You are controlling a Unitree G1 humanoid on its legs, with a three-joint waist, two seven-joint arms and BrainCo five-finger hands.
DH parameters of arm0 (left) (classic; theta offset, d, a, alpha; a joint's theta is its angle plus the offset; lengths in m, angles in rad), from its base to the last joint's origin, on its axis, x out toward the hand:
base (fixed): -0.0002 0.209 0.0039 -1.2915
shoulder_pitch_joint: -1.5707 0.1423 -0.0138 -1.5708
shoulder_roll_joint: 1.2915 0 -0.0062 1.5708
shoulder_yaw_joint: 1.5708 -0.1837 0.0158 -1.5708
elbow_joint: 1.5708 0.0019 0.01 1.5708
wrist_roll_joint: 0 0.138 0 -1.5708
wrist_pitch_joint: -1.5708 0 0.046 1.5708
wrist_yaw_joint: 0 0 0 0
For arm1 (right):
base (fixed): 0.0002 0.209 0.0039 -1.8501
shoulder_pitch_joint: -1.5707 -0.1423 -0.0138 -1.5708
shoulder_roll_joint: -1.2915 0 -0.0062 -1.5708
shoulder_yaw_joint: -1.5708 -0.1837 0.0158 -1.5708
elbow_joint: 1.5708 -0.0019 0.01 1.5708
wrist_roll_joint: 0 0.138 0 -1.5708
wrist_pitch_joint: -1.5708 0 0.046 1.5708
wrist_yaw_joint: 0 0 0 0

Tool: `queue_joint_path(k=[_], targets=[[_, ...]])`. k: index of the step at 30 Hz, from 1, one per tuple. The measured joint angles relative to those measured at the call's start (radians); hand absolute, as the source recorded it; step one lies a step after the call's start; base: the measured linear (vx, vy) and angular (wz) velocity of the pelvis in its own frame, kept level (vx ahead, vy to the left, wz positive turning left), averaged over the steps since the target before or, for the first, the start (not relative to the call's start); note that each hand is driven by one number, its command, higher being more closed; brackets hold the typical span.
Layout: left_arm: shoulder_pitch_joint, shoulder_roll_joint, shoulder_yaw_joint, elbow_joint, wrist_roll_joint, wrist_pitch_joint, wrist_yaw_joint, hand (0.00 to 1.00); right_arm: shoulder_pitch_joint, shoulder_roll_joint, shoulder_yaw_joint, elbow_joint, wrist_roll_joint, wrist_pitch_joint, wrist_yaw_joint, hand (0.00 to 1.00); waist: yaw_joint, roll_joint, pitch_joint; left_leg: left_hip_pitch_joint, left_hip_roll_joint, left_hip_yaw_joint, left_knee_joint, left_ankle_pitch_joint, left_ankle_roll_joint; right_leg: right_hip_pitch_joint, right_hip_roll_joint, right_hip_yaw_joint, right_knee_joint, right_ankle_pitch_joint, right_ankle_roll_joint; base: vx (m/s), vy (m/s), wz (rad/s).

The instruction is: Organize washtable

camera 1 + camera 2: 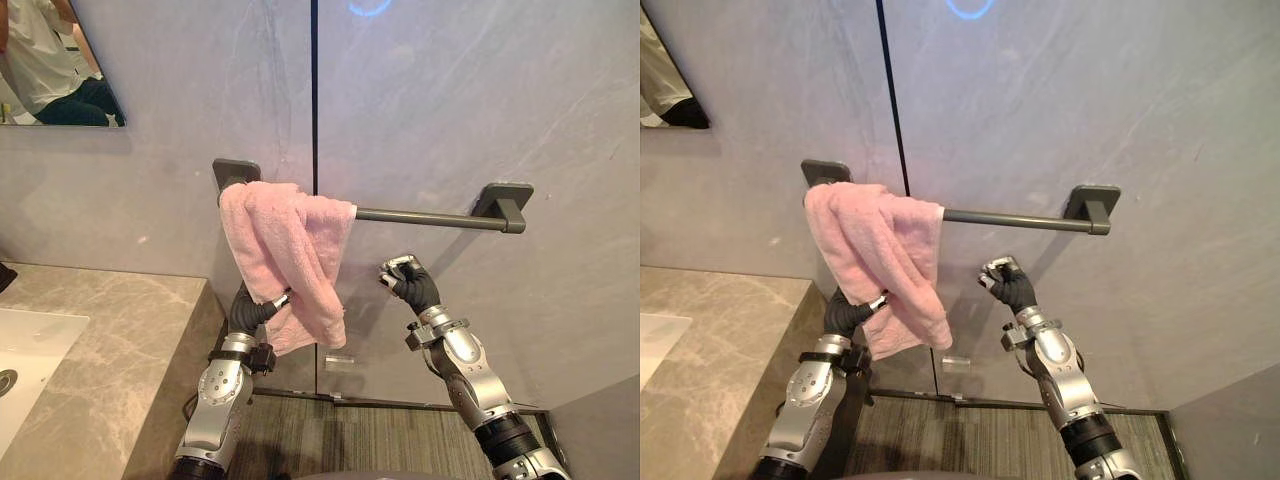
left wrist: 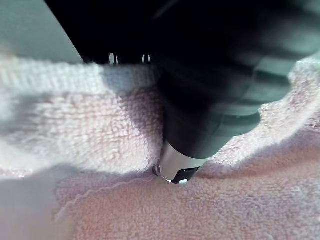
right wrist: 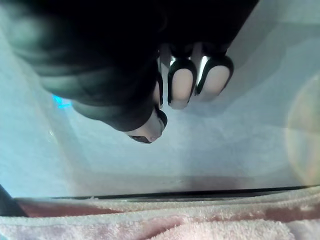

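Left robot hand (image 1: 257, 311) against pink towel (image 1: 287, 237)

no readable text, labels or signs

Bathroom. Dark metal towel bar (image 1: 430, 216) on grey stone-look wall panels (image 1: 450, 100), pink terry towel (image 1: 285, 250) draped over it. Beige marble-look countertop (image 1: 110, 350) with inset white basin (image 1: 30, 350); wall mirror corner (image 1: 50, 70) above.
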Motion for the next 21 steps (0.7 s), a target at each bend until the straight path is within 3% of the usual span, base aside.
queue_joint_path(k=[15,16,21], targets=[[0.001,-0.035,0.062,-0.038,0.000,0.001,-0.003,1.00,0.028,0.026,-0.061,-0.017,-0.014,-0.005,-0.009,1.00,-0.013,0.010,0.007,-0.003,0.000,0.005,0.000,-0.001,0.000,0.002,0.001,0.003,-0.016,0.008,0.000,0.00,0.000,0.00],[0.001,-0.035,0.062,-0.038,0.000,0.001,-0.003,1.00,0.028,0.026,-0.061,-0.017,-0.022,-0.005,-0.009,0.00,-0.014,0.012,0.008,-0.003,0.000,0.004,0.000,-0.001,0.000,0.002,0.001,0.003,-0.016,0.008,0.000,0.00,0.000,0.00],[0.001,-0.035,0.062,-0.038,0.000,0.001,-0.006,1.00,0.030,0.023,-0.058,-0.017,-0.056,-0.005,-0.001,0.00,-0.017,0.016,0.010,-0.003,0.000,0.004,0.000,-0.001,0.000,0.002,0.001,0.003,-0.017,0.008,0.000,0.00,0.000,0.00]])
